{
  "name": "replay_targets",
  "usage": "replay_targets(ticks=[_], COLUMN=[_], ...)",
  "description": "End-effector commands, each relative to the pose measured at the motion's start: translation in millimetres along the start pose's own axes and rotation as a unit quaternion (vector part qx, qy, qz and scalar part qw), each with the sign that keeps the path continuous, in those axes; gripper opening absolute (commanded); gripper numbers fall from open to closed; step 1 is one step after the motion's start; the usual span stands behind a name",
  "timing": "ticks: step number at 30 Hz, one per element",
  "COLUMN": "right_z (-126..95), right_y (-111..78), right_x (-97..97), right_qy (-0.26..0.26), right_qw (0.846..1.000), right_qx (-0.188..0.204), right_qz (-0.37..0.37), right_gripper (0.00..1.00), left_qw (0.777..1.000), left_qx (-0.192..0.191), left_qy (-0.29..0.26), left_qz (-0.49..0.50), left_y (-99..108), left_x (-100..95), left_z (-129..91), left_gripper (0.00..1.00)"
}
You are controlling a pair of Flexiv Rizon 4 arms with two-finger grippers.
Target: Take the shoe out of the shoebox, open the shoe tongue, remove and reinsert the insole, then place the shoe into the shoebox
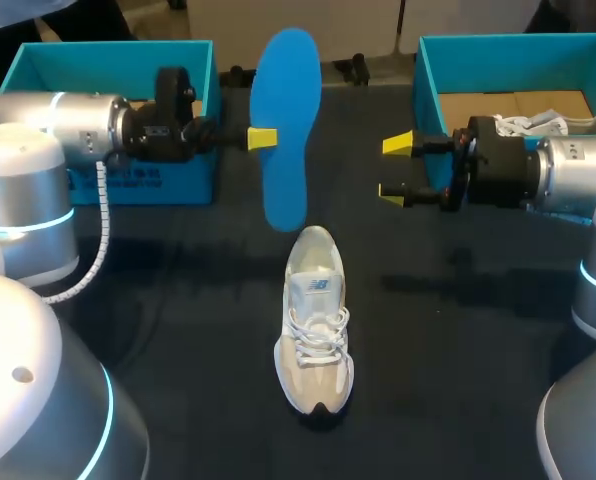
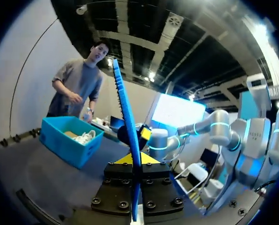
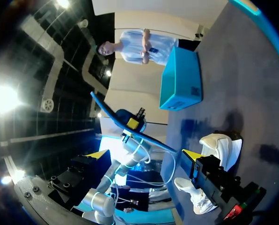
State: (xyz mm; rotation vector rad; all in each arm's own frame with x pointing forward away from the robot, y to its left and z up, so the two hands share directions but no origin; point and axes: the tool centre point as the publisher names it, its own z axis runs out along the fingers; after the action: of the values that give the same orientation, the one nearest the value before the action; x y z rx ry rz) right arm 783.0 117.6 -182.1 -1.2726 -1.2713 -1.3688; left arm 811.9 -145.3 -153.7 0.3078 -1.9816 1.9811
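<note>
The left claw [image 1: 262,138] is closed on one edge of the blue insole [image 1: 288,120], holding it upright in the air beyond the shoe [image 1: 315,325]. The shoe stands on the surface [image 1: 458,330], toe toward the robot. The right claw [image 1: 396,168] is wide open, empty and well apart from the shoe.

Risk: the shoe is unrestrained, so reinsertion pressure would likely push or tip it. The thin insole may buckle or slip in the edge grip.

insole [image 1: 286,120]: matt blue foam | shoe [image 1: 315,320]: mesh cloth | table [image 1: 458,380]: dark cloth
</note>
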Motion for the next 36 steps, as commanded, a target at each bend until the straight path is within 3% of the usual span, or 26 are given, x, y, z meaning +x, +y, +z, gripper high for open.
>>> replay_targets(ticks=[1,7,14,19,20,22,36], right_z=[2.1,2.1,2.1,2.1,2.1,2.1,2.1], right_y=[0.6,0.6,0.6,0.6,0.6,0.6,0.6], right_x=[-0.3,-0.3,-0.3,-0.3,-0.3,-0.3,-0.3], right_qy=[-0.001,-0.001,-0.001,-0.001,-0.001,-0.001,-0.001], right_qw=[1.0,1.0,1.0,1.0,1.0,1.0,1.0], right_qx=[0.0,0.0,0.0,0.0,0.0,0.0,0.0], right_qz=[0.0,0.0,0.0,0.0,0.0,0.0,0.0], right_gripper=[1.0,1.0,1.0,1.0,1.0,1.0,1.0], left_qw=[0.974,0.974,0.94,0.935,0.94,0.938,0.938], left_qx=[-0.029,-0.029,-0.027,-0.004,0.012,0.02,0.02], left_qy=[-0.075,-0.075,-0.072,-0.054,-0.016,0.011,0.011], left_qz=[0.21,0.21,0.333,0.351,0.341,0.346,0.346], left_y=[-1.4,-1.4,0.1,1.4,0.4,-1.8,-1.8], left_x=[13.8,13.8,20.8,9.7,6.2,3.0,3.0], left_z=[-1.6,-1.6,6.8,4.7,4.6,6.0,6.0], left_gripper=[0.0,0.0,0.0,0.0,0.0,0.0,0.0])
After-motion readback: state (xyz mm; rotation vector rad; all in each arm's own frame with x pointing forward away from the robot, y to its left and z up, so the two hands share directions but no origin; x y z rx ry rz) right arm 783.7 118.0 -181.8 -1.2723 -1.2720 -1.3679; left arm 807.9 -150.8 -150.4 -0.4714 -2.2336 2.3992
